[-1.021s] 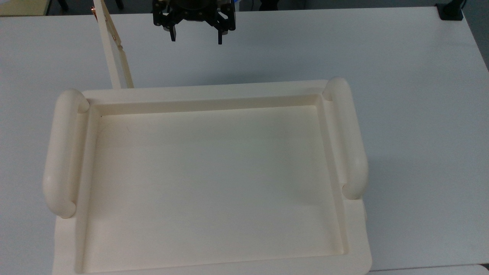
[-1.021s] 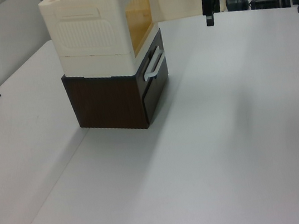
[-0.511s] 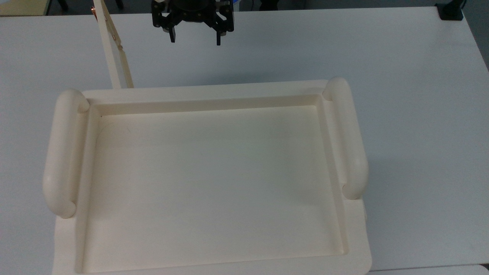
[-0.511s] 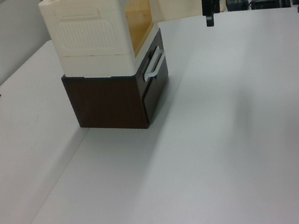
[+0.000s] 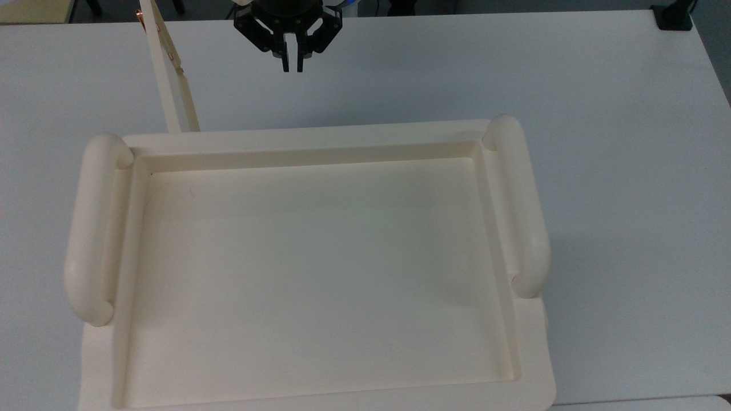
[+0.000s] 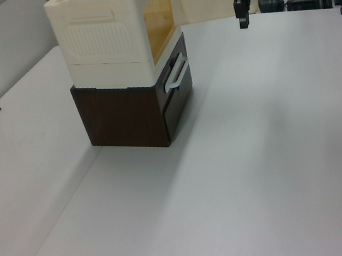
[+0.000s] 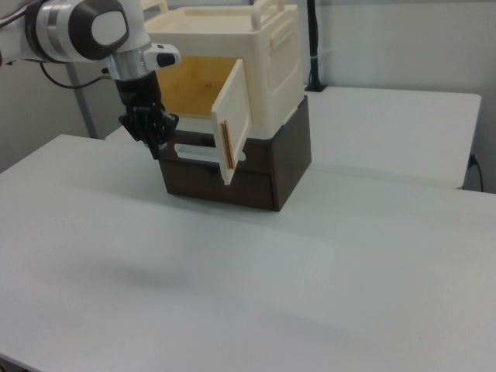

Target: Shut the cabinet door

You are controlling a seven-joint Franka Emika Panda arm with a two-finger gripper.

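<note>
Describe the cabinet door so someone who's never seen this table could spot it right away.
On the white table, a cream cabinet sits atop a dark brown drawer unit. The cabinet door is the thin flat cream panel swung open from its front, marked by a coppery strip along its edge.

The cabinet (image 7: 271,46) sits on a drawer unit (image 7: 263,174), which stands on the bench (image 7: 310,271). The cabinet door (image 7: 232,116) stands swung outward. In the right view, the claw (image 7: 153,149) hangs left of the door, above the bench.

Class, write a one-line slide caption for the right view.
Robot gripper hangs shut beside the open cabinet door of a cream cabinet stacked on a dark drawer unit.
</note>
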